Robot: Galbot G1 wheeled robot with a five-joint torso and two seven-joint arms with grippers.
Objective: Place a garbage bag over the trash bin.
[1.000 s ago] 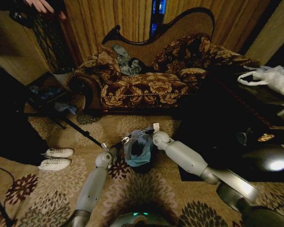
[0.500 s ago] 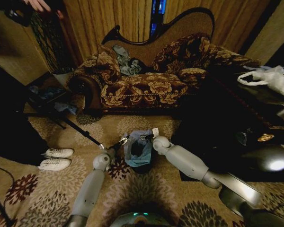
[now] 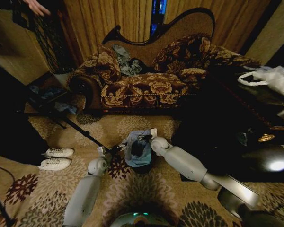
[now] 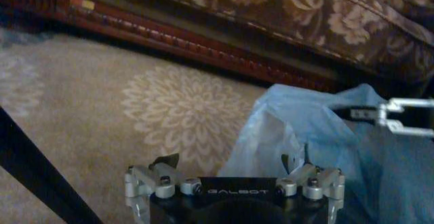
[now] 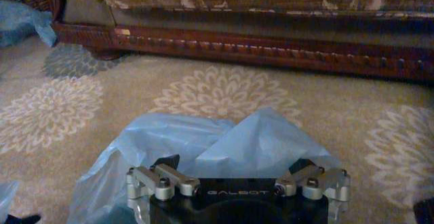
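Observation:
The pale blue garbage bag [image 3: 136,156] sits draped over the small black trash bin [image 3: 143,168] on the carpet in front of the sofa. Its mouth gapes dark in the middle. My right gripper [image 3: 147,137] hovers at the bag's far rim. In the right wrist view its fingers [image 5: 166,161] are spread wide, with the bag's film [image 5: 230,142] just past them. My left gripper [image 3: 114,150] is off to the bag's left, apart from it and open. The left wrist view has the bag [image 4: 291,132] beside one finger [image 4: 294,161], and the right gripper [image 4: 388,115] beyond it.
A floral sofa [image 3: 146,87] stands behind the bin with a grey-blue garment [image 3: 128,61] on it. White shoes [image 3: 57,158] and a black tripod leg [image 3: 80,132] lie to the left. At the right, a dark table [image 3: 255,123] carries a white plastic bag [image 3: 274,78].
My left gripper has drawn back from the bag's left rim, leftward and toward me. The right gripper stays at the far rim.

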